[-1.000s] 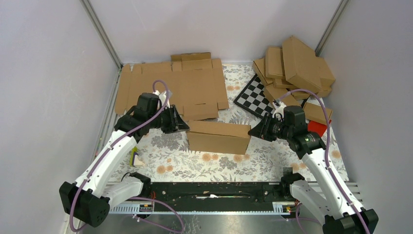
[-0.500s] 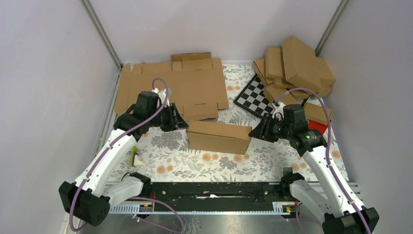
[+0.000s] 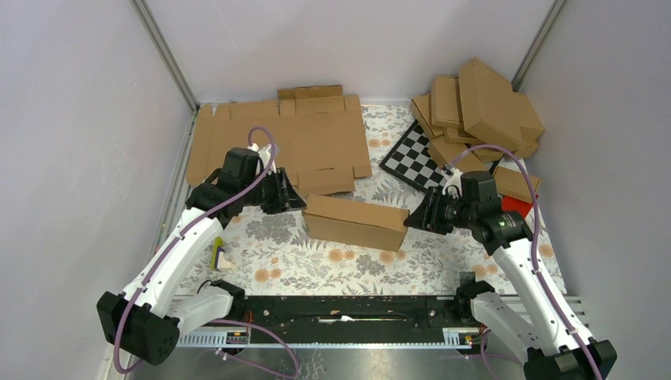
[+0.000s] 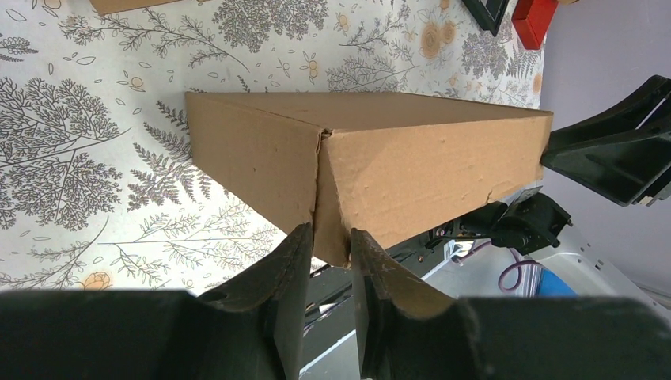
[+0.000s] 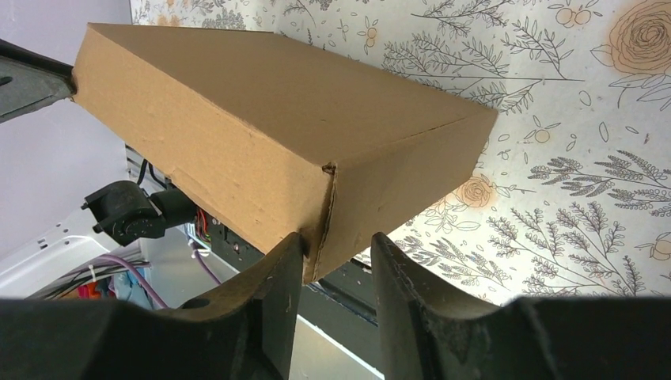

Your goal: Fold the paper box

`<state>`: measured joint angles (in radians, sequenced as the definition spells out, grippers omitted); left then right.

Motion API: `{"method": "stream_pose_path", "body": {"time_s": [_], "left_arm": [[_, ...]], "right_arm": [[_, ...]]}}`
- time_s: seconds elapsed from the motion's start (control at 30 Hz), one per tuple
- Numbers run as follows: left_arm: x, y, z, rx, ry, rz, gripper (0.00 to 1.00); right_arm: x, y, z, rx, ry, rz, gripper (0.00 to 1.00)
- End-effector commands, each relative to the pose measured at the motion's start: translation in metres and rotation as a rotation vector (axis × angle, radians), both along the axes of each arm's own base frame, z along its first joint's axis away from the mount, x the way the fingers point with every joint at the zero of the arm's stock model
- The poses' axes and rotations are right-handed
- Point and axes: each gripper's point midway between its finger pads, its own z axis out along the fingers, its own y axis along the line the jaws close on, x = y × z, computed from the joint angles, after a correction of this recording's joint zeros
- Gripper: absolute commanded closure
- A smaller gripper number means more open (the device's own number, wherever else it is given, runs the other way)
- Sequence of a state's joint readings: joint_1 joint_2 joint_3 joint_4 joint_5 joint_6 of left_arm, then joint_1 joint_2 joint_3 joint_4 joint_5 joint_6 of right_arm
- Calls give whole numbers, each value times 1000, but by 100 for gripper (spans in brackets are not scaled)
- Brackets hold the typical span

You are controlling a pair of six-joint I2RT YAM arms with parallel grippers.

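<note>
Right gripper (image 5: 336, 241) has widened since a second ago: jaws apart, loosely astride the right corner of the closed brown corrugated-cardboard paper box (image 3: 352, 222). Left gripper (image 4: 331, 233) pinches its left corner. Box mid-table on floral-print cloth (image 3: 316, 257); flat brown cardboard sheet (image 3: 285, 138) behind.

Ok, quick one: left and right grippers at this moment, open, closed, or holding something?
Left gripper: closed, pinching a corner of the paper box.
Right gripper: open, straddling the box's opposite corner with a gap on one side.
</note>
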<state>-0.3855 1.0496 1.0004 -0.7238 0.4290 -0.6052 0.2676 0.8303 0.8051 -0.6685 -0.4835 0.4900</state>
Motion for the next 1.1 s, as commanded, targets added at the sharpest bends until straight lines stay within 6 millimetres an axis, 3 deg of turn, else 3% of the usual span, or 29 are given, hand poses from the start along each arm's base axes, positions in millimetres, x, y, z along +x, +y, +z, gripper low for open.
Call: {"method": "stream_pose_path", "body": {"time_s": [0.0, 0.3, 0.4, 0.43, 0.6, 0.77, 1.07], "left_arm": [[11, -4, 17, -19, -65, -10, 73], [15, 4, 20, 8, -116, 24, 72], [17, 6, 25, 11, -138, 31, 65], [18, 7, 26, 16, -145, 38, 63], [18, 7, 34, -14, -191, 49, 57], [16, 3, 33, -30, -182, 30, 56], [12, 1, 24, -31, -158, 9, 65]], "right_arm": [[1, 3, 18, 3, -42, 36, 55], [13, 2, 35, -2, -114, 23, 18], [15, -1, 38, -3, -129, -12, 2], [15, -3, 38, -4, -133, -24, 1], [11, -8, 44, 1, -189, -56, 0], [8, -1, 35, 20, -127, -25, 2], [9, -1, 28, 23, -88, -40, 37]]}}
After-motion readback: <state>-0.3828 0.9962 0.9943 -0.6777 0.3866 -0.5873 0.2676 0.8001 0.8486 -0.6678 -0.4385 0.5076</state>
